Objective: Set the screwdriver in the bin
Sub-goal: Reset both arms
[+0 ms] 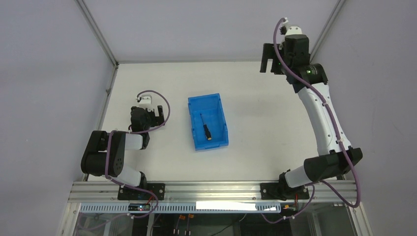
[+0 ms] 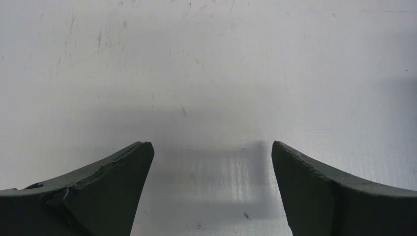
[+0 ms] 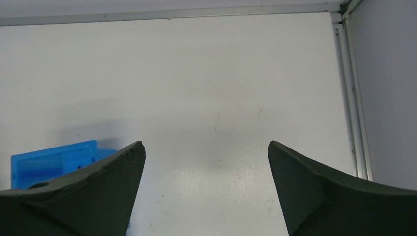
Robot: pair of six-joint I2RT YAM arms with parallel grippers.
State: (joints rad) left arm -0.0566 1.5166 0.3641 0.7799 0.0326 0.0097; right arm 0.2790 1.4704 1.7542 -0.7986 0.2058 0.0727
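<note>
The blue bin (image 1: 220, 115) stands in the middle of the white table. The screwdriver (image 1: 206, 129) lies inside it on the bin floor, its orange end toward the near wall. My left gripper (image 1: 158, 112) is open and empty, low over the table to the left of the bin; its wrist view (image 2: 210, 147) shows only bare table between the jaws. My right gripper (image 1: 268, 58) is open and empty, raised high at the far right, well away from the bin. In the right wrist view (image 3: 205, 147) a corner of the bin (image 3: 51, 162) shows at lower left.
Grey enclosure walls with metal frame posts (image 1: 98, 34) border the table on the left, back and right. A metal rail (image 3: 351, 98) runs along the table's right edge. The aluminium base rail (image 1: 211, 189) with both arm mounts lies at the near edge.
</note>
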